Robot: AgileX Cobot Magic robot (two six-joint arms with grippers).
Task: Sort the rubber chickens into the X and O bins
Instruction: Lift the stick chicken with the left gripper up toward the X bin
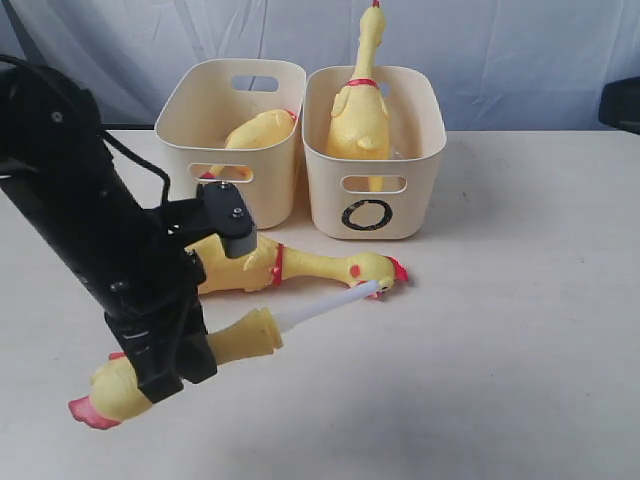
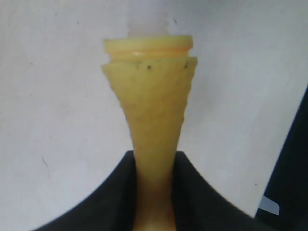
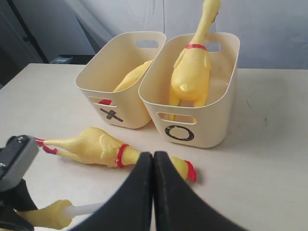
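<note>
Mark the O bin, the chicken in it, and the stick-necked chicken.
Cream plastic O bin (image 1: 415, 212): exterior view, front wall.
Yellow rubber chicken inside (image 1: 357, 120): exterior view, body.
Yellow rubber white-stick chicken (image 1: 250, 337): exterior view, neck.

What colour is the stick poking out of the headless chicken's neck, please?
White: the stick of the headless chicken shows best in the exterior view.

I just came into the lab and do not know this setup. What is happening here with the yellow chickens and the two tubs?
The robot is sorting rubber chickens. Its left gripper is shut on the neck of a headless chicken that has a white stick. A second chicken, with its head, lies on the table before the bins. A third chicken lies in the X bin, and a fourth chicken stands in the O bin. The right gripper is shut and empty.
</note>
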